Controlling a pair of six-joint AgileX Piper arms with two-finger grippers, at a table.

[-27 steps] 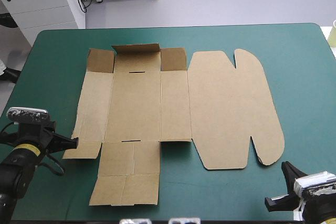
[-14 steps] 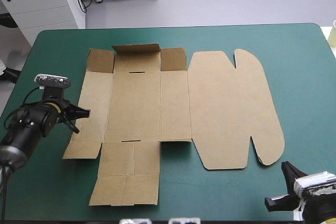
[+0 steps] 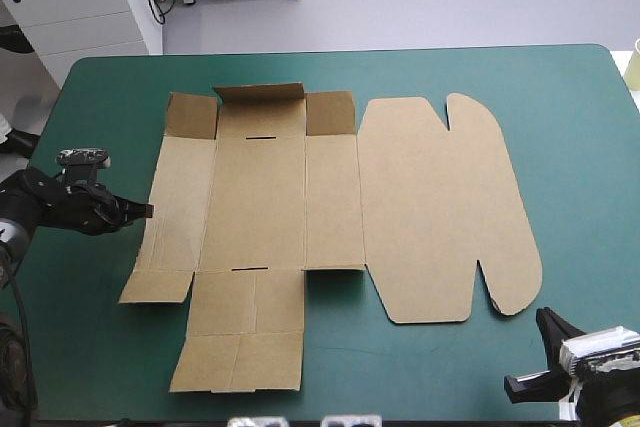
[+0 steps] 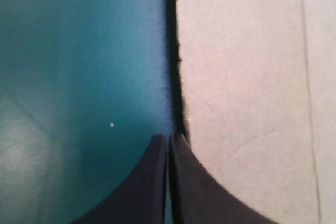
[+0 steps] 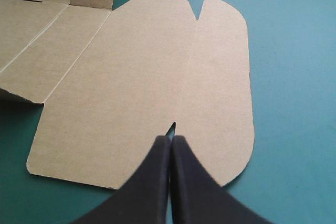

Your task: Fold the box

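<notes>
Brown, flat, long axis crosswise: points the left gripper (image 3: 146, 210), fingers (image 4: 139, 184) pressed together, at the box (image 3: 258, 197)'s left edge; holds the right gripper (image 5: 170, 139), likewise closed, near its lid (image 3: 440, 207).

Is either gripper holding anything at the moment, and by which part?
Nothing: the left gripper is shut at the box's edge, the right gripper shut, clear of it.

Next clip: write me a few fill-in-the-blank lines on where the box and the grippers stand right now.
The left gripper and right gripper are both ____, not open. The left gripper's tip is at the box's ____ edge. The box's rounded panel lies nearest the ____ gripper.
Missing words: shut; left; right.
</notes>
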